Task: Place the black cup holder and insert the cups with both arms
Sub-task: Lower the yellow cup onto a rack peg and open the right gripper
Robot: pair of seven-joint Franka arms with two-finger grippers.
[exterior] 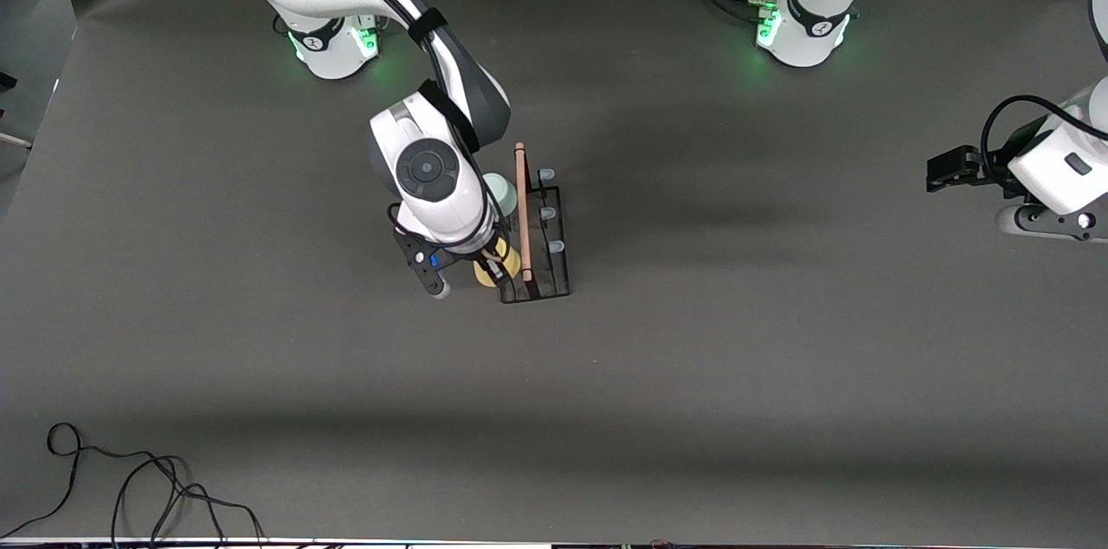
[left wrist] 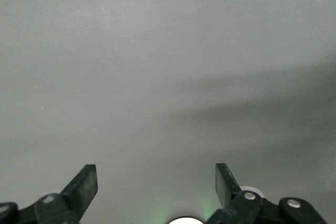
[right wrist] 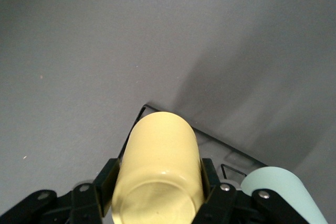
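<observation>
Grey counter (exterior: 260, 376), dark matte, with a black cable (exterior: 130, 488) looped at the edge nearest the front camera, toward the right arm's end. Rack (exterior: 537, 237) stands about mid-counter, black wire base, wooden rod (exterior: 523, 211) along its top, three pale-tipped pegs (exterior: 548, 213) showing on the side toward the left arm. Right end effector (exterior: 492, 261) is over the rack's near end, on the side toward the right arm; fingers clamped on the yellow cup (right wrist: 160, 171), which lies tilted on its side against the rod, base toward the wrist camera. Whether the cup is seated on a peg, cannot tell. Grey-green cup (exterior: 500, 192) sits at the rack just beside the yellow cup and farther from the front camera, partly hidden under the right arm (exterior: 433, 168). Left end effector (left wrist: 156, 187) is well apart at the left arm's end of the counter, waiting, fingers (left wrist: 84, 184) spread wide with nothing between them, bare counter under it.
</observation>
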